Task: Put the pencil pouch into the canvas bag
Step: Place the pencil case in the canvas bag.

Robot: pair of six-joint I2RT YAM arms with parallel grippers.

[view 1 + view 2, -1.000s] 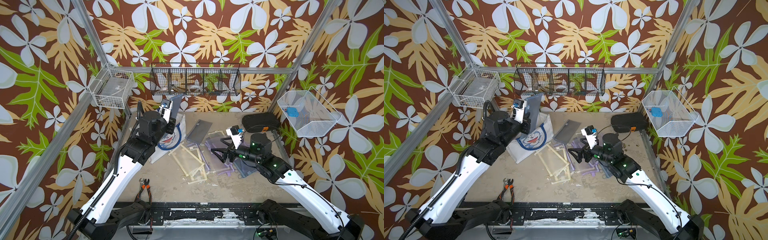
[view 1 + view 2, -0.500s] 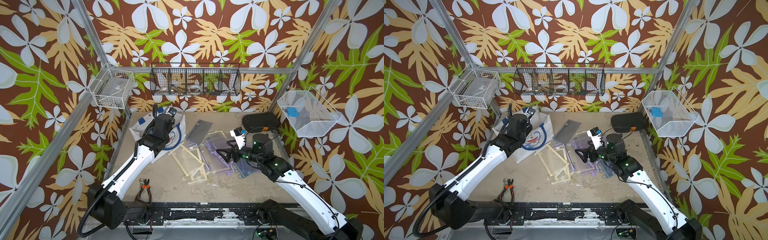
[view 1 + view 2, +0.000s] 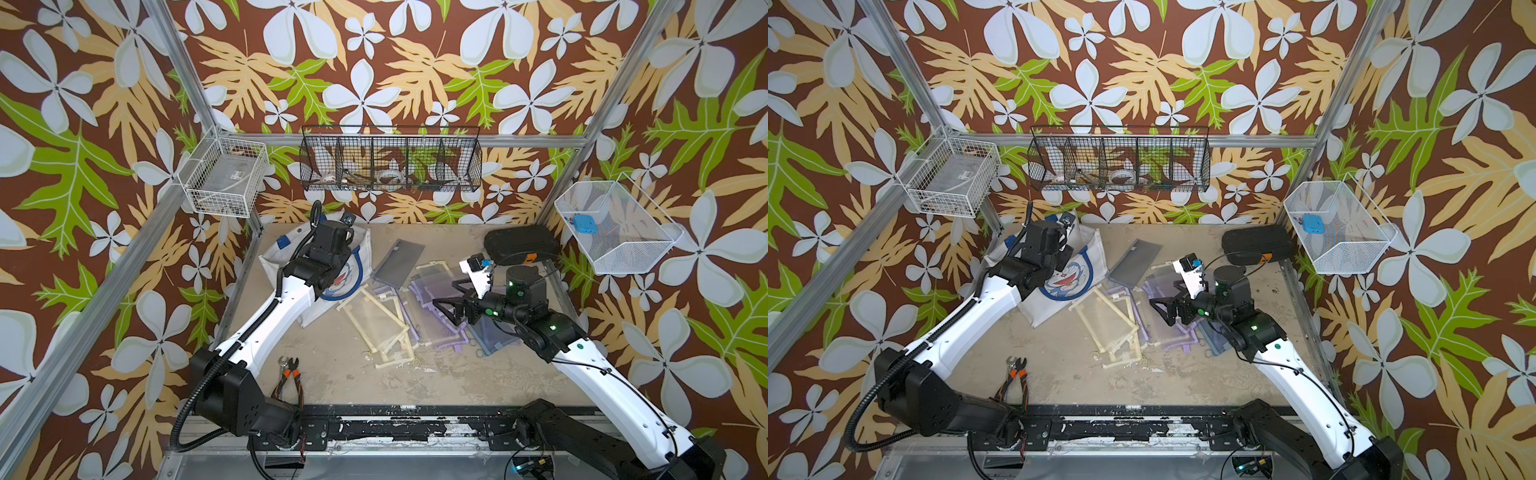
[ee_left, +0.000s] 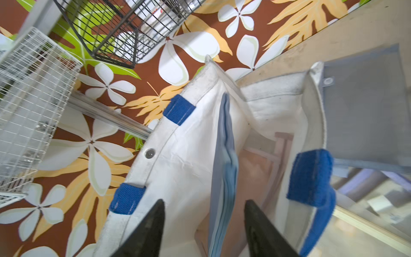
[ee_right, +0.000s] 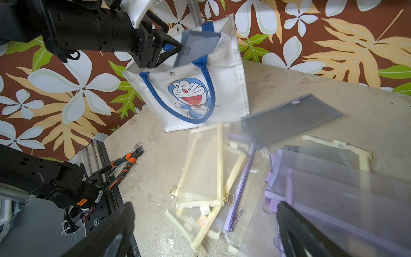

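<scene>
A moment ago my left gripper (image 4: pixel 204 202) was pinched tight on the pencil pouch (image 4: pixel 223 155), holding it up above the canvas bag (image 4: pixel 184 155). Now I have come down to the bag's mouth and my fingers are spread, with the pouch standing edge-on in the gap between them and touching neither. It sits in the open mouth directly below my left fingertips, and the right wrist view shows its upper part above the rim and blurred, so I judge it is dropping in, not yet settled. That would make the release done, with only my pull-back left. My right gripper (image 5: pixel 205 209) hangs spread wide and empty over the loose pile, well apart from the bag. By my count there is one bag and one pouch in its mouth. Ahead of my right fingers lies one dark grey pouch (image 5: pixel 289 120), at least three yellow-edged pouches (image 5: pixel 200 164) and at least three purple pouches (image 5: pixel 344 182), overlapped too much for a firm tally. There is also one pair of pliers (image 5: pixel 124 162) and one black hard case (image 3: pixel 521 245).
</scene>
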